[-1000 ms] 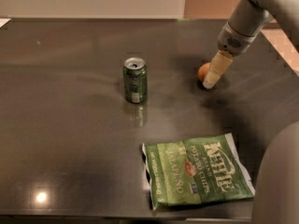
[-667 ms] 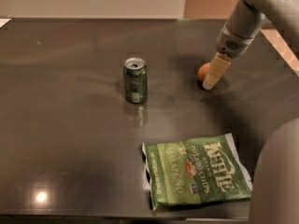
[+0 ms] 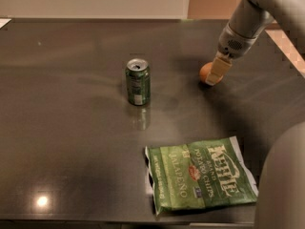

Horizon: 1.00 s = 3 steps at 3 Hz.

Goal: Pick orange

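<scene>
The orange (image 3: 205, 71) is a small round fruit lying on the dark table (image 3: 71, 128), right of centre toward the back. My gripper (image 3: 213, 77) comes down from the upper right and sits right at the orange, its beige tip covering the fruit's right side. Only the orange's left part shows. It rests on the table surface.
A green soda can (image 3: 137, 81) stands upright left of the orange. A green bag of jalapeño potato chips (image 3: 200, 180) lies flat near the front edge. My grey robot body (image 3: 283, 185) fills the lower right corner. A pale wall runs behind the table.
My arm has shifted very slightly, with the gripper staying at the orange. The orange, can and chip bag have not moved.
</scene>
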Tool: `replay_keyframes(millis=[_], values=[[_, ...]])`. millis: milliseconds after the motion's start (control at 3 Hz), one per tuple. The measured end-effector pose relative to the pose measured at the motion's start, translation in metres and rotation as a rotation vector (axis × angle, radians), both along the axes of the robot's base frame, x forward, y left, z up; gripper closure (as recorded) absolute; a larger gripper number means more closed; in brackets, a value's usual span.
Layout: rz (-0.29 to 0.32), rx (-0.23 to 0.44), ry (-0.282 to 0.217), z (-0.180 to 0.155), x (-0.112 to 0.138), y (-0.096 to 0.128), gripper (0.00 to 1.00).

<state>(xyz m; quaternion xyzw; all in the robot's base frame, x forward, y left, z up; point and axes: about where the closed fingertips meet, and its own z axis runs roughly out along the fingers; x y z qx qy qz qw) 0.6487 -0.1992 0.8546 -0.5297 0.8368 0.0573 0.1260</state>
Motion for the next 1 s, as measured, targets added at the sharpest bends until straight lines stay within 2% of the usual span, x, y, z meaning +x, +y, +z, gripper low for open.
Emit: replay_keyframes(millis=[333, 667, 1000], values=[[0.028, 0.001, -0.009, 0.014, -0.005, 0.009, 0.87], [0.057, -0.003, -0.015, 0.04, -0.012, 0.018, 1.0], [0.094, -0.007, -0.035, 0.07, -0.016, 0.033, 1.0]])
